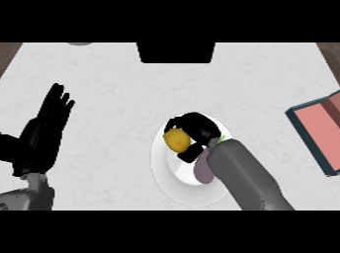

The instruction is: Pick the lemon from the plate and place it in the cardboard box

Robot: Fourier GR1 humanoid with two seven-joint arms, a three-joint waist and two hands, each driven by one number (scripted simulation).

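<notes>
A yellow lemon point(176, 139) lies on the white plate point(169, 180) near the middle of the counter. My right hand point(197, 132) reaches over the plate and curls round the lemon's right side, fingers above it and thumb below. Its grey forearm covers the plate's right edge. The box point(333, 129), with a dark teal rim and a reddish inside, sits at the right edge, partly cut off by the frame. My left hand point(41, 133) rests open at the left, fingers pointing up, away from the plate.
A black block point(177, 52) stands at the counter's far edge in the middle. Dark wood shows at both upper corners beyond the white counter point(107, 84). A small green bit point(220, 140) peeks out beside my right wrist.
</notes>
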